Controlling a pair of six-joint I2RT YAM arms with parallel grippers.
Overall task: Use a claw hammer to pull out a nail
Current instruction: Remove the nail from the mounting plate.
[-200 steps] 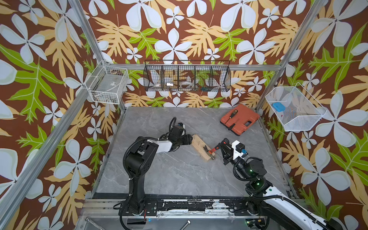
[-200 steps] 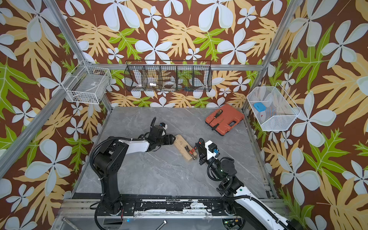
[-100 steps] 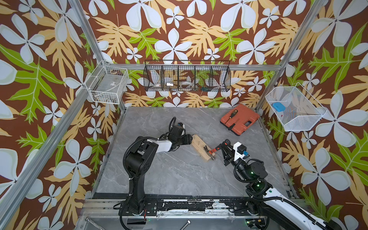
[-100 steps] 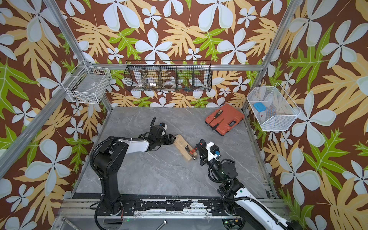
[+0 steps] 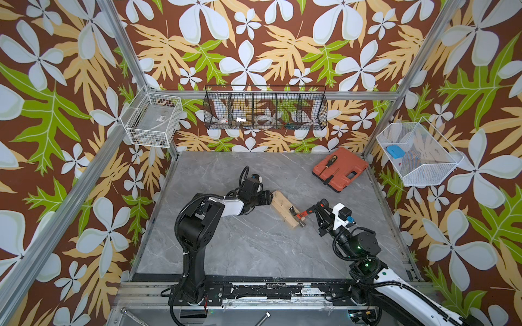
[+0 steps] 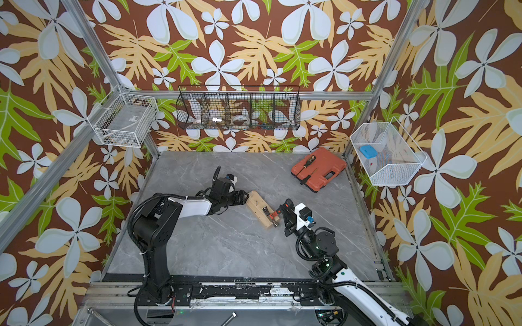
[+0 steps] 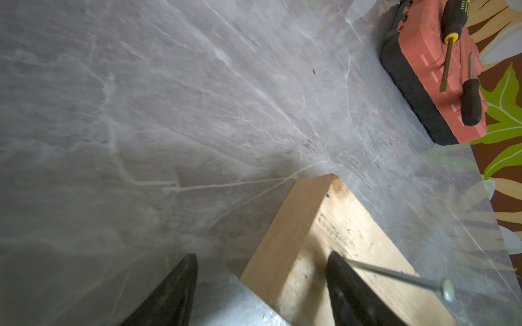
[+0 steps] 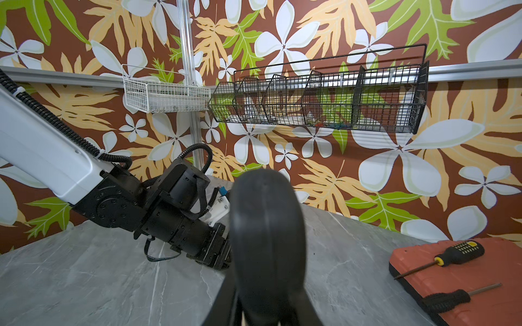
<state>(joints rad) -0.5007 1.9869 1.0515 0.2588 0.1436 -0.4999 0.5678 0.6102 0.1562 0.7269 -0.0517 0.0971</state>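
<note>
Right elbow [image 5: 364, 245] sank lower right; right gripper [image 5: 318, 210] clamps orange-shafted steel claw hammer [image 5: 306, 213], left gripper [image 5: 268, 197] spread on pale wooden block [image 5: 284, 206]; next I must hook, then lever, the thin steel nail [image 7: 395, 275]

The tabletop [image 5: 254, 248] is a grey, marble-patterned slab. A pale wooden block [image 5: 281, 204] lies flat on it, set diagonally. An orange tool case [image 5: 346, 165] lies flat well apart from the block, behind it and to its right.
</note>
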